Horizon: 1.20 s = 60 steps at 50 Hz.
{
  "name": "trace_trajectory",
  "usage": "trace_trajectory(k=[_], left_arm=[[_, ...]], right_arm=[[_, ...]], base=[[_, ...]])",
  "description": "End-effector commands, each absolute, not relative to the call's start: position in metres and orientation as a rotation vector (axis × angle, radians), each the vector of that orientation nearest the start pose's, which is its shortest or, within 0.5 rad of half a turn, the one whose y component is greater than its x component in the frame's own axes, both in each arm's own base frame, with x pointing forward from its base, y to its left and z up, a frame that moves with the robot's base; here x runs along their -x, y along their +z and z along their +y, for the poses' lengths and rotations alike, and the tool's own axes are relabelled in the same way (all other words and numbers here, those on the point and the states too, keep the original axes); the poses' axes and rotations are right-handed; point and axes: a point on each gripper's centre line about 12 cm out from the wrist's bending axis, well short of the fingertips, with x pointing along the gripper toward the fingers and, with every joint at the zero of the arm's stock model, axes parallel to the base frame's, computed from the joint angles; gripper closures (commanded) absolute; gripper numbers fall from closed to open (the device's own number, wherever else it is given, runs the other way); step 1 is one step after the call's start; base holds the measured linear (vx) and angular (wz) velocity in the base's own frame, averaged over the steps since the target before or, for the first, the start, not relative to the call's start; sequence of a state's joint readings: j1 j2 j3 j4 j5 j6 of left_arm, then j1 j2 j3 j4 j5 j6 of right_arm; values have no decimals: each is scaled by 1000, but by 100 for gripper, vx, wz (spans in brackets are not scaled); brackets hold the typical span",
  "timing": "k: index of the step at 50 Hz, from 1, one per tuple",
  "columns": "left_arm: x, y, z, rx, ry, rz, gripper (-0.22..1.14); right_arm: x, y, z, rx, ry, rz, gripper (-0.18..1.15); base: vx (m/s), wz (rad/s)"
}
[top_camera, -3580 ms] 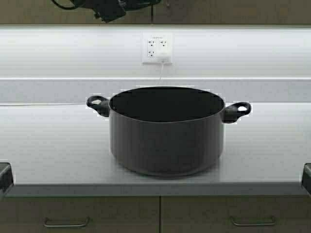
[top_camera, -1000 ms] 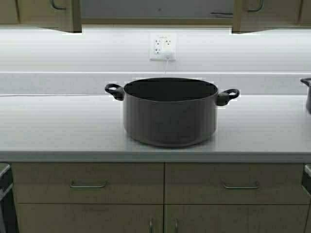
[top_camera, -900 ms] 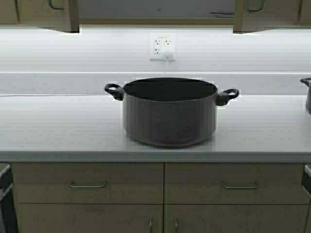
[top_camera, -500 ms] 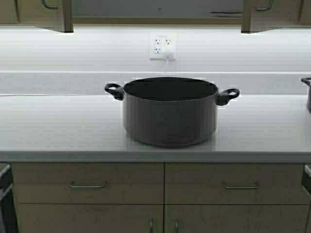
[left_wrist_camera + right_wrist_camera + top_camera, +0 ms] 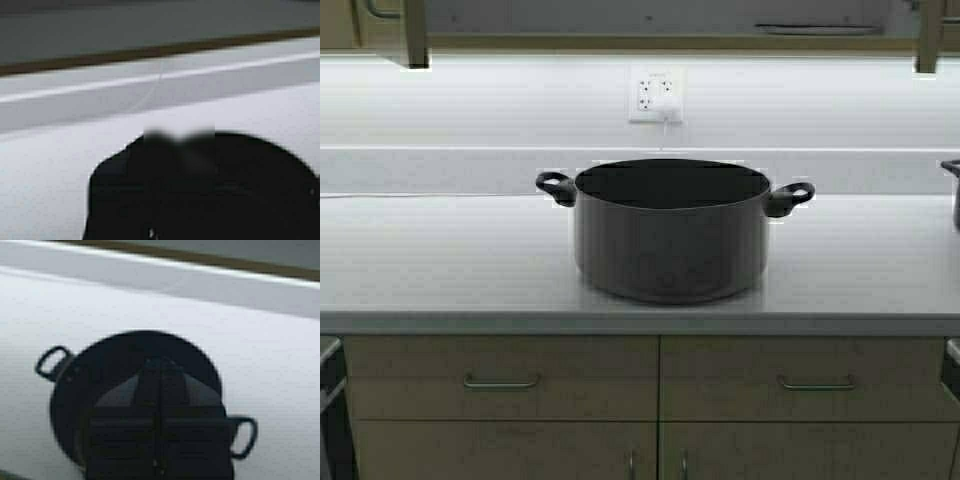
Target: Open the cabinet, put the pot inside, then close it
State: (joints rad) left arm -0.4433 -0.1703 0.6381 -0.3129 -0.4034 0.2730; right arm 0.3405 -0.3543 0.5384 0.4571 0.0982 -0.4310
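Note:
The pot point(image 5: 668, 240), a wide dark grey stockpot with two black loop handles, stands lidless at the middle of the counter point(image 5: 440, 260). Above it the cabinet point(image 5: 650, 15) is open, its left door point(image 5: 415, 35) and right door point(image 5: 927, 38) swung outward. Neither gripper shows in the high view. In the right wrist view my right gripper point(image 5: 160, 364) is shut and empty, hanging above the pot point(image 5: 125, 355). My left gripper point(image 5: 179, 137) is a dark blur over a dark round mass.
A smaller dark pot point(image 5: 954, 195) sits at the counter's right edge. A wall outlet point(image 5: 655, 95) with a plugged-in white cable is behind the pot. Drawers point(image 5: 500, 375) with horizontal handles and base doors lie below the counter.
The robot has backed away from the counter since the oldest frame. Over the last second both cabinet doors have swung further outward, showing more of the inside. The pot has not moved.

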Motion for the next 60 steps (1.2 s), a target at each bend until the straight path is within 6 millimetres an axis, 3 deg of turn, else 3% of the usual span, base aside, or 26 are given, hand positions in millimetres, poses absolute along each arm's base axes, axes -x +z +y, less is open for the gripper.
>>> trace_trajectory(k=[1, 5, 8, 12, 14, 25, 35, 48, 60], left_arm=[[-329, 311, -170, -1, -389, -25, 61], [-315, 310, -179, 9, -427, -52, 34], [-305, 305, -183, 38, -446, -55, 14], [-293, 291, -185, 102, -465, -34, -9], [-288, 282, -185, 138, -473, -15, -13], [-259, 223, -169, 332, -502, 34, -11], [-247, 164, -158, 467, -487, 57, -11], [-262, 92, -148, 683, -427, 78, -11], [-293, 40, -128, 873, -332, 100, -11]], right_arm=[[-314, 357, 139, -62, 429, 241, 45], [-304, 349, 146, -140, 449, 273, 10], [-296, 339, 152, -193, 460, 299, -7], [-285, 319, 161, -249, 467, 327, -8], [-280, 307, 164, -269, 464, 326, -6], [-233, 246, 171, -427, 447, 186, -7], [-214, 202, 152, -550, 393, 189, -7], [-204, 162, 135, -577, 327, 216, -7], [-203, 108, 125, -679, 237, 264, -7]], base=[[0, 0], [0, 0], [0, 0], [0, 0], [0, -1], [0, 0], [0, 0], [0, 0], [0, 0]])
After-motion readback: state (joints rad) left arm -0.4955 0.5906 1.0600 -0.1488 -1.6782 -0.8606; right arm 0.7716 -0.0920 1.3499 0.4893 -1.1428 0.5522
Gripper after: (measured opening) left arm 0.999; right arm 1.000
